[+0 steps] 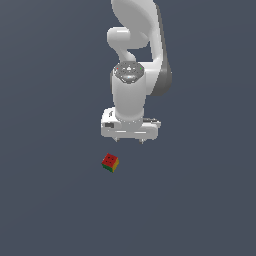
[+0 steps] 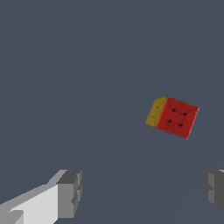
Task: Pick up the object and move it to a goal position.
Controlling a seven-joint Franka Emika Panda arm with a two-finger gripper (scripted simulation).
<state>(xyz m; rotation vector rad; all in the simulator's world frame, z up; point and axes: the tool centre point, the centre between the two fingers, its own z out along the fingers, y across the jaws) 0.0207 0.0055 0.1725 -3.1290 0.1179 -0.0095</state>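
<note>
The object is a tiny cube (image 1: pixel 110 162) with red, green and yellow faces and small dark marks, lying on the dark grey floor. In the wrist view it (image 2: pixel 173 117) shows its red face with dark marks and a yellow side. My white gripper (image 1: pixel 129 140) hangs above the floor, behind the cube and slightly to the exterior view's right of it, not touching it. It is open and empty. In the wrist view the two grey fingertips (image 2: pixel 70 193) stand wide apart, and the cube lies away from the gap between them.
The white arm (image 1: pixel 135 50) rises behind the gripper at the top of the exterior view. The flat dark grey floor (image 1: pixel 200 200) fills the rest of both views.
</note>
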